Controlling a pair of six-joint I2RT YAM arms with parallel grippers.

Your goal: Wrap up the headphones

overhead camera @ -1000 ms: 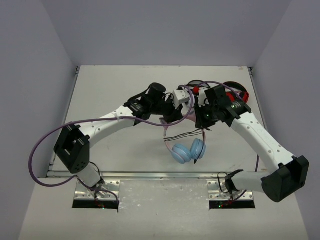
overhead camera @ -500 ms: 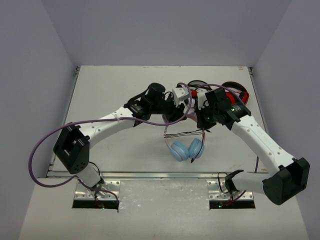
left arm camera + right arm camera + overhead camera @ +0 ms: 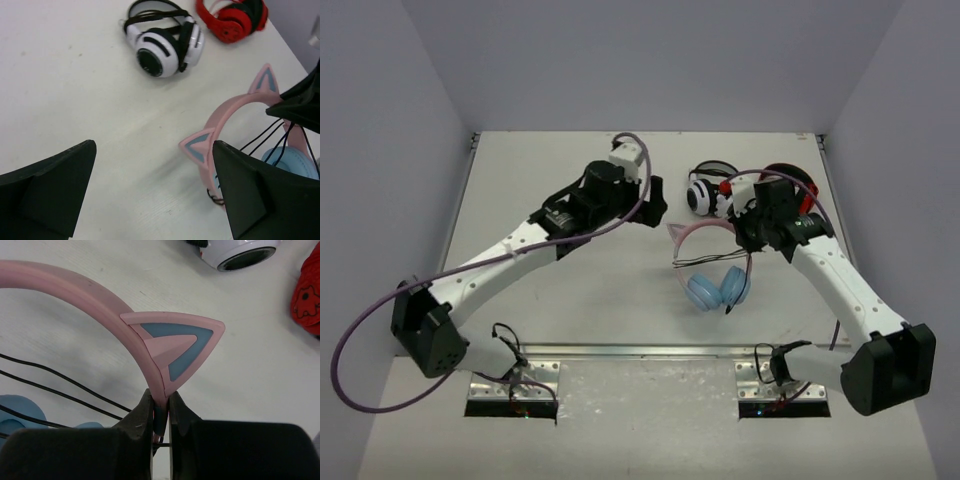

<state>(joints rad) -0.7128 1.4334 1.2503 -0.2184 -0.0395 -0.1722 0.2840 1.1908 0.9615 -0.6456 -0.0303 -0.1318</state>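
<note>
A pale table (image 3: 550, 300) stands between plain grey walls (image 3: 410, 120). The left jaws, shut a second ago, now gape apart over the table's middle. The right jaws are clamped on the pink band of the headphones (image 3: 718, 290), which have shifted toward the right edge, near the white pair (image 3: 703, 192).

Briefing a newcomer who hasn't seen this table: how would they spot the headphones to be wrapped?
On the table, three pairs are grouped at the right. The headphones are the pair nearest the robot, pinched by the right gripper. Only they have pink cat ears and blue cups, unlike the white pair and the red pair.
</note>
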